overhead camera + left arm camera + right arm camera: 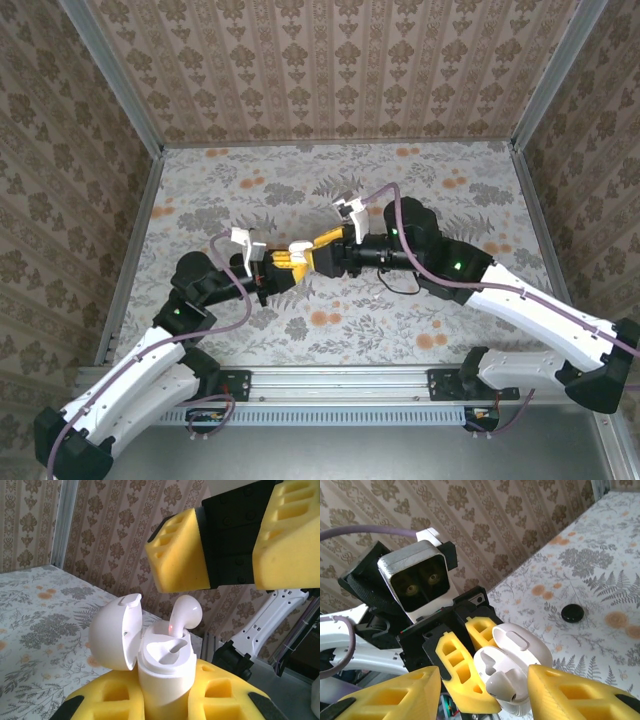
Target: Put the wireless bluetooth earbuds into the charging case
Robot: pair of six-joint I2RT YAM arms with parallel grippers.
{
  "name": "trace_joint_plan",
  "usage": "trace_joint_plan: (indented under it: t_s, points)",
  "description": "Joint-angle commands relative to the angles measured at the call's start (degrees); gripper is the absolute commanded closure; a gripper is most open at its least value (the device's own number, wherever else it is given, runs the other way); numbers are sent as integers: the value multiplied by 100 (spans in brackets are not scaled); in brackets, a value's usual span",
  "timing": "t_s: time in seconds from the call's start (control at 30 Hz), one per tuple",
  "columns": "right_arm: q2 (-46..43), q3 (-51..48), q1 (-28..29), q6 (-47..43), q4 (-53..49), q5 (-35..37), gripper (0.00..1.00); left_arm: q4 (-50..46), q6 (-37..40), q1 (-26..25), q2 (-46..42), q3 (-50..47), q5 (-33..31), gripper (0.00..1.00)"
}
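Above mid-counter: left hand (165,705) clamped on the charging case (165,665), lid flipped open. One white earbud (185,612) half-seated. Right hand (485,680) spread, pads clear of it. Bud looks light, glossy, slippery; I'd pinch the bulb sides gently

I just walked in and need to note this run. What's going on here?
The left gripper is clamped on the white charging case, whose lid is hinged open. One white earbud stands in a slot with its head sticking up. The right gripper hovers at it with its jaws open, one finger on each side, not gripping. A small black round piece lies on the table.
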Motion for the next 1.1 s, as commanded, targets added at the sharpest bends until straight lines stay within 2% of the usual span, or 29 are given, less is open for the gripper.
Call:
trace_joint_plan:
  t_s: [0.0, 0.33, 0.73, 0.83, 0.9, 1.07]
  points:
    - [110, 320, 32, -78, -447, 78, 50, -78, 209, -58, -66, 207, -41, 100]
    - [218, 521, 112, -85, -1008, 514, 50, -204, 298, -84, -62, 248, -128, 100]
    - [330, 627, 131, -96, -1100, 563, 52, -236, 359, -119, -57, 249, -150, 100]
    - [372, 585, 125, -66, -1061, 567, 70, -218, 447, -134, -54, 249, -132, 100]
    - [385, 567, 123, -54, -1039, 537, 77, -168, 488, -150, -57, 211, -115, 100]
    - [409, 567, 127, -73, -1048, 390, 84, 21, 625, -170, -66, 79, -118, 100]
